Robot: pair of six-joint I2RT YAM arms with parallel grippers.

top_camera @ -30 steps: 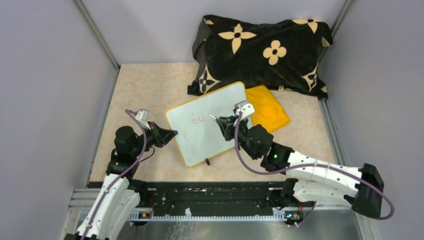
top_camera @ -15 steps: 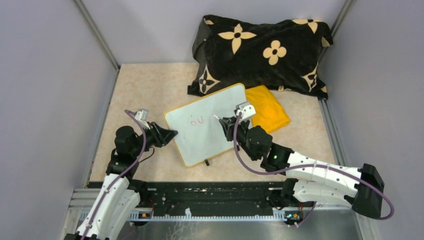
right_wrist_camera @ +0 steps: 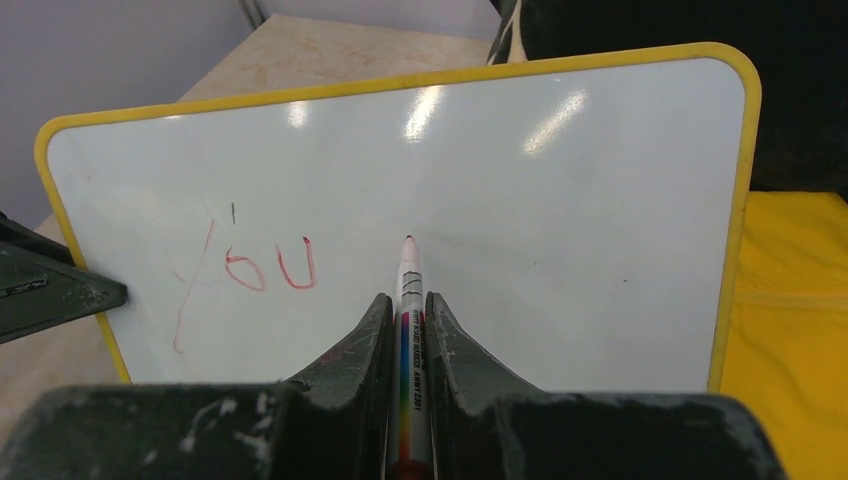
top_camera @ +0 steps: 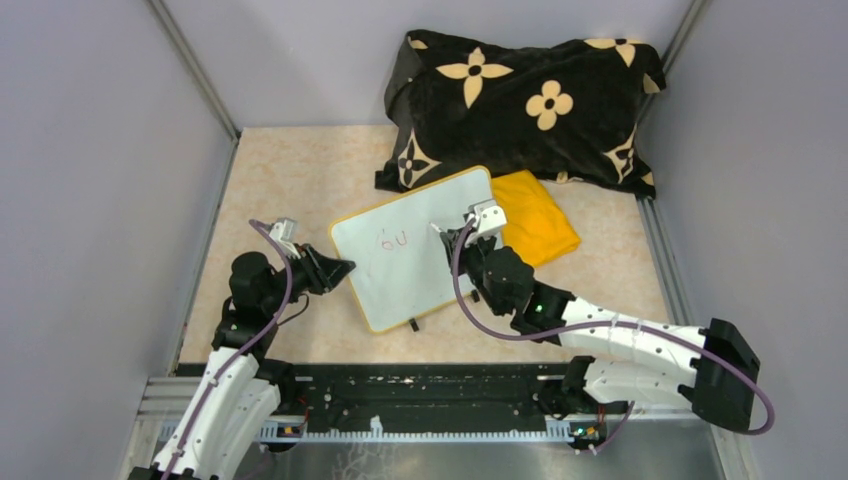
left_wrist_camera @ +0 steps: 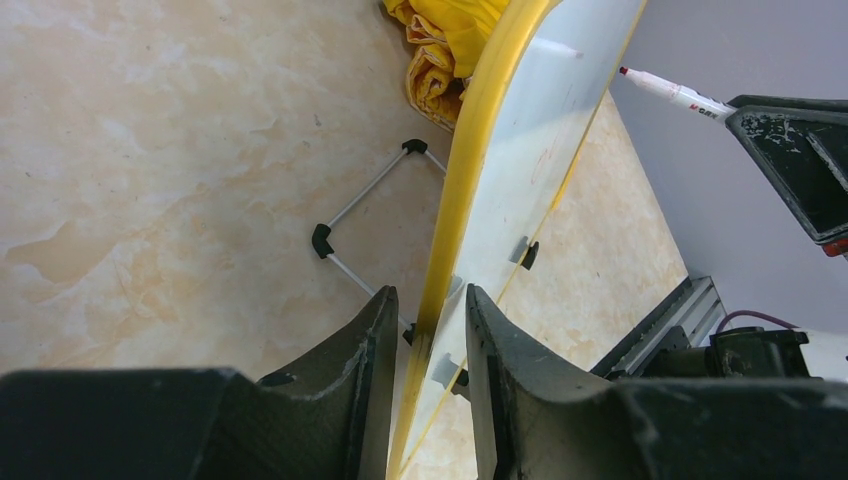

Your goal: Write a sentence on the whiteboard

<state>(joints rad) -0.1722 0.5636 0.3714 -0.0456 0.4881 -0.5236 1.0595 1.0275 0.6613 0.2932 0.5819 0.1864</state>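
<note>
Near the middle of the tabletop (top_camera: 290, 180) the whiteboard (top_camera: 410, 285) stands tilted on a thin wire stand (left_wrist_camera: 370, 195), its face turned up toward the arms and its long sides running at a slant. Behind it lies a black pillow (top_camera: 520, 100) with tan flower shapes, whose lower left corner the board's far edge overlaps in the top view, and a folded yellow cloth (top_camera: 540, 220) lies just beside its right edge. Red letters (right_wrist_camera: 265, 270) spelling "You" sit on the left part of the face, the Y long and faint, the o and U smaller and clearer. The left gripper (left_wrist_camera: 428, 300) straddles the board's left edge: one finger stands behind the yellow rim and one in front, with a slim gap showing on each side, so the jaws are parted around the rim rather than pinching it. A small black clip (left_wrist_camera: 527, 253) shows on the board's lower edge. The right gripper (right_wrist_camera: 405, 300) is clenched on a white marker (right_wrist_camera: 408, 335), which runs straight out between its fingers with its dark tip aimed at the middle of the face, to the right of the U. Whether the tip touches the surface cannot be told.
</note>
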